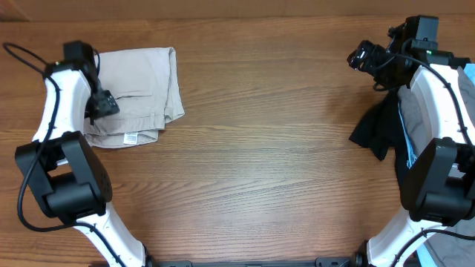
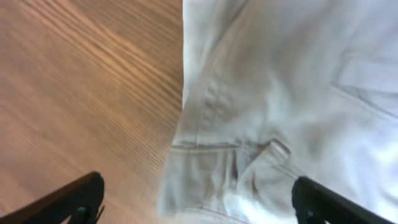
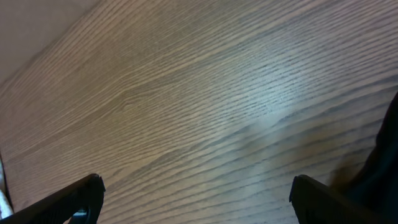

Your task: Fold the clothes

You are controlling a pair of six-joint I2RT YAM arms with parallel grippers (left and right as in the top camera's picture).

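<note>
Both sets of jaws are spread wide and pinch nothing: the left gripper point(image 2: 199, 202) hangs released close over the cloth, and the right gripper point(image 3: 196, 199) gapes over bare wood. The light beige cotton shorts point(image 1: 137, 85) lie folded into a rough, compact rectangle with the layers stacked. A small white tag point(image 1: 130, 138) shows at the edge nearest the arm bases, and the left wrist view shows seams and a belt loop. They rest flat on the brown wood-grain table point(image 1: 260, 163), at its left side toward the far edge. The left fingers straddle the bundle's border, one tip over the table's bare wood, the other over fabric. At the table's right side, well apart from the shorts, a crumpled black garment point(image 1: 375, 126) lies beneath the right arm. I count one pair of shorts, one tag, one black garment and two arms.
</note>
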